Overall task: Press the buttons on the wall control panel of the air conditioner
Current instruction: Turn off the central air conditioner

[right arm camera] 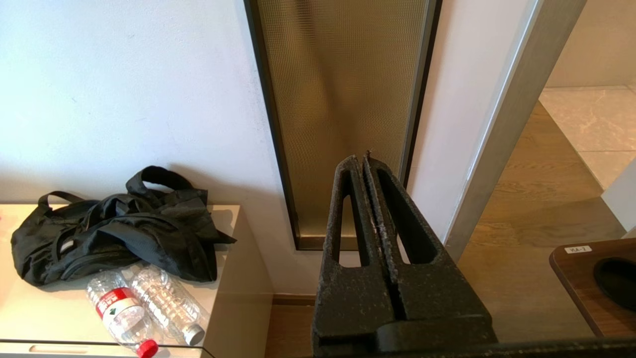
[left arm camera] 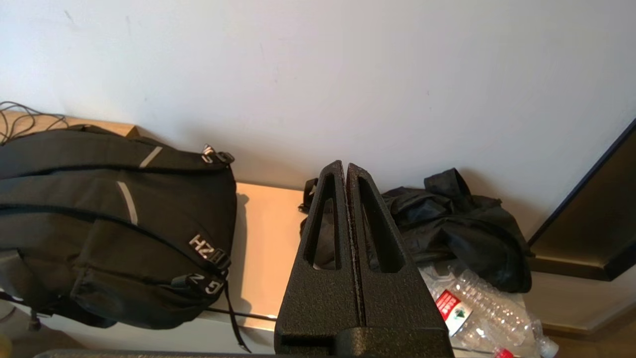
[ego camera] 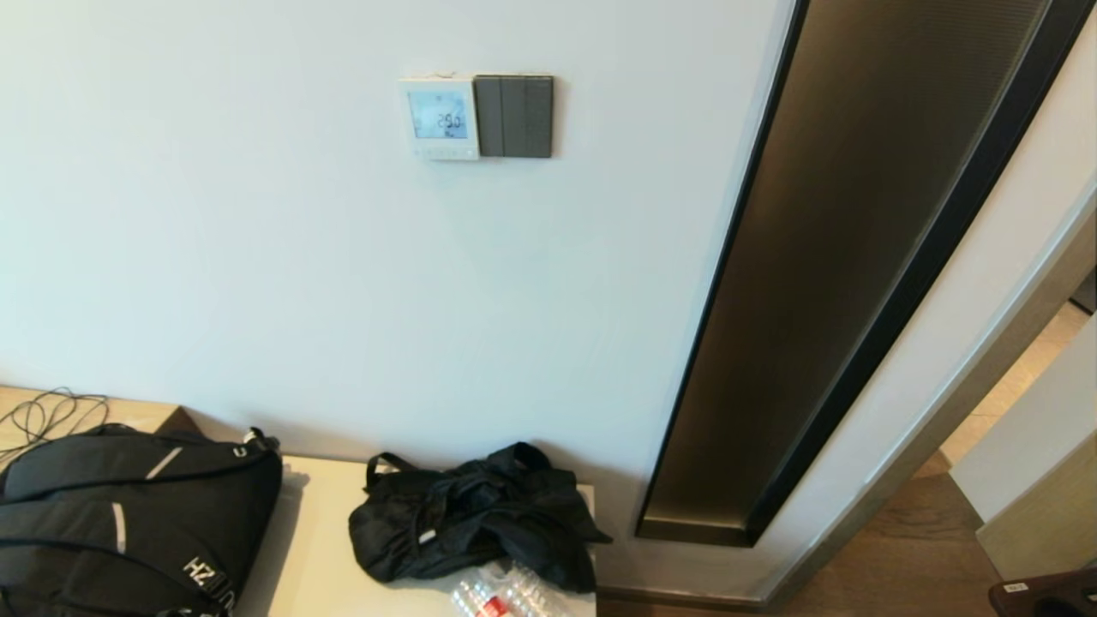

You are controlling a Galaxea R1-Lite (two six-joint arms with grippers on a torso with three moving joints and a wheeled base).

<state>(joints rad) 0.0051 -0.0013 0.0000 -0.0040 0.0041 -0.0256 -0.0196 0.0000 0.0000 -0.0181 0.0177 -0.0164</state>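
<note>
- Left gripper (left arm camera: 346, 169): jaws clenched flat together on nothing, low before the cabinet (left arm camera: 263, 223), its tips aimed at the wall (left arm camera: 318, 74) between the backpack (left arm camera: 109, 233) and the black bag (left arm camera: 462, 223).
- Right gripper (right arm camera: 363, 161): jaws likewise clenched and holding nothing, pointed at the foot of the ribbed glass strip (right arm camera: 343, 99), with wood floor (right arm camera: 536, 209) beneath it. Neither arm shows in the head view.
- Cabinet top: backpack at 8 o'clock in the head view, black bag at 6, with two clear bottles (right arm camera: 144, 303) lying touching its near edge; one has a red label and cap.
- A loose cable (ego camera: 47, 416) lies behind the backpack at 9 o'clock.
- Panel (ego camera: 439, 117): high on the wall at 12 o'clock, well apart from both grippers, its lit screen seeming to read 29.0, though the digits are small. A dark grey switch plate (ego camera: 514, 116) touches its 3 o'clock side.
</note>
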